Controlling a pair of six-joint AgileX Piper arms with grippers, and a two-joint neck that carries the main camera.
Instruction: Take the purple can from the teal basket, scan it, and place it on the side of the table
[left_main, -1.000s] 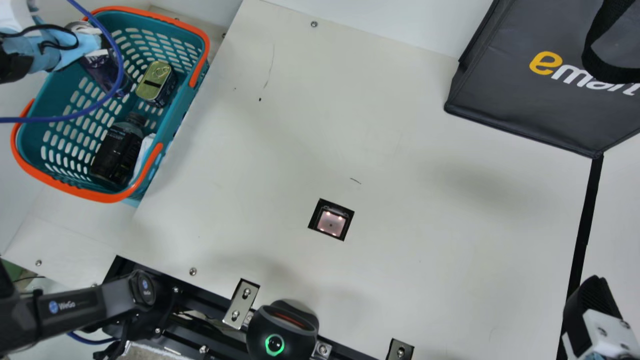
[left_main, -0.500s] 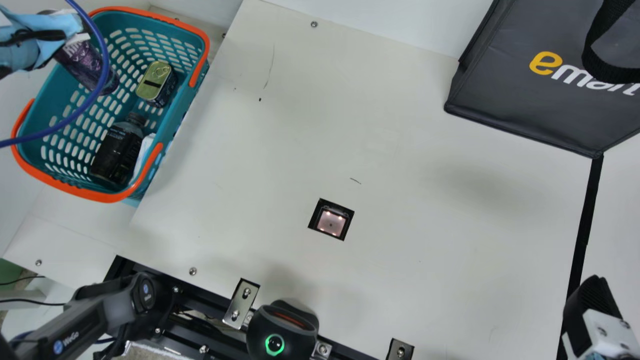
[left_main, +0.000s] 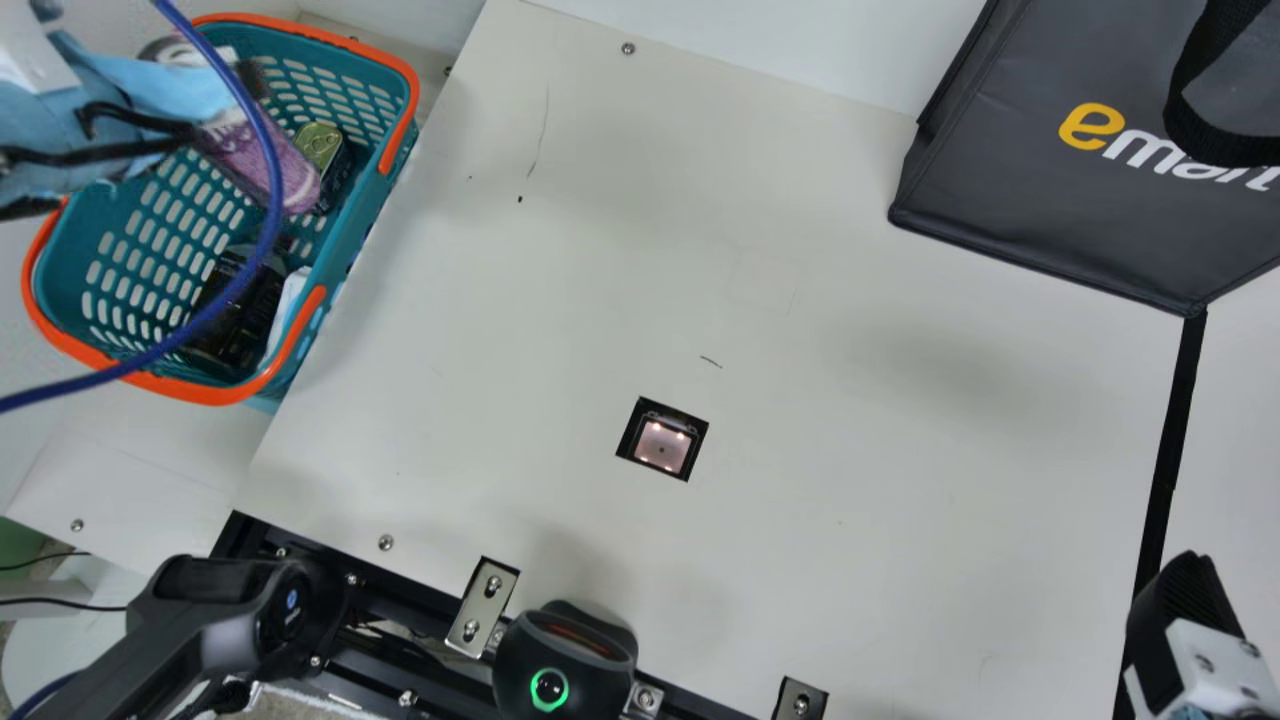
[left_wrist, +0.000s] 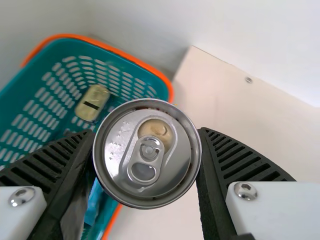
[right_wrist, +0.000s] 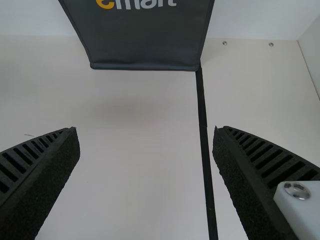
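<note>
The cream surface (left_main: 800, 300) spread across most of the main view, a black strip (left_main: 1165, 470) running along its right part. A big dark bag (left_main: 1040, 210) stood at the far right, its lower corner touching the strip's end. At the far left sat the teal basket (left_main: 190, 390) with its orange rim and handles.

Above that basket was the left gripper (left_main: 222, 108), a blue cable (left_main: 262, 235) looping past it. Its fingers were closed on the can's two sides. At the lower right edge was the right gripper (left_main: 1182, 590); in the right wrist view its fingers (right_wrist: 42, 160) stood wide apart.

A black rounded device (left_main: 565, 655) with a green ring sat at the near edge. Inside the basket lay a dark bottle (left_main: 225, 345), a white item (left_main: 288, 310) beside it. The purple can (left_main: 265, 165) hung tilted over the basket, silver lid facing the wrist camera, partly covering a gold-lidded tin (left_main: 318, 143) below. Smallest was the lit square scanner window (left_main: 662, 446) set into the surface.
</note>
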